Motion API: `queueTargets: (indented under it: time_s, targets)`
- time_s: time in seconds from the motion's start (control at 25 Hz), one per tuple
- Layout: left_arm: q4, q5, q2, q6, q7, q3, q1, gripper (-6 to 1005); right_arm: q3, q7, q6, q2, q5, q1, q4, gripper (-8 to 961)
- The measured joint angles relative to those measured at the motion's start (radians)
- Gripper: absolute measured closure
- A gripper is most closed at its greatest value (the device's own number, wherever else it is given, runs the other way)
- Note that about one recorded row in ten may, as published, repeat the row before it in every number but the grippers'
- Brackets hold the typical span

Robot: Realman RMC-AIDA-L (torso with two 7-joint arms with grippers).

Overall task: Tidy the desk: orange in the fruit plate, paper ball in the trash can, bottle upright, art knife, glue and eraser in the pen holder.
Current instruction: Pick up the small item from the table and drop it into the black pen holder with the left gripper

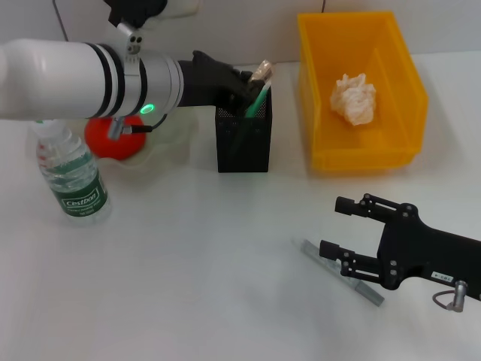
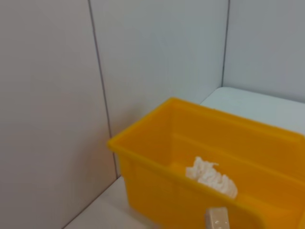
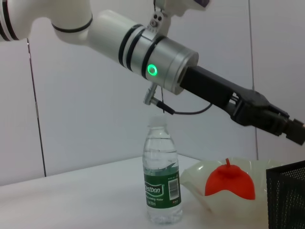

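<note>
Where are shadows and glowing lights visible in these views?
Head view: a green ring light glows on the left arm; the yellow plastic trash can shades its own floor beside the crumpled white paper ball. Right wrist view: the same light glows above the clear plastic bottle.

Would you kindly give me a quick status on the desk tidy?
Left gripper over pen holder, holding eraser. Right gripper open, low beside art knife on table. Paper ball binned, orange plated, bottle upright.

Bright even overhead light; soft faint shadows on white table (image 1: 188, 286); slight blur, no harsh glare.
</note>
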Motion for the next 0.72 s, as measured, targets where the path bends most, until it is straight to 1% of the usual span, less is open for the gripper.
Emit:
queueTargets:
  time_s: [0.08,0.44,0.52,0.72]
  targets:
    - [-0.025,-0.001,0.0,-0.016,0.01,0.0,-0.008,848,0.0,0.0,0.0,0.001,0.0,0.001,0.0,228]
    - [-0.052,0.003,0.0,-0.066,0.017,0.017,-0.007,845,0.0,0.0,0.0,0.003,-0.005,0.002,-0.001,228]
    - [-0.052,0.006,0.0,-0.083,0.018,0.044,-0.003,844,0.0,0.0,0.0,0.003,-0.005,0.002,-0.001,228]
    - [-0.046,0.009,0.0,-0.088,0.018,0.071,0.001,842,0.0,0.0,0.0,0.003,-0.007,-0.002,-0.002,228]
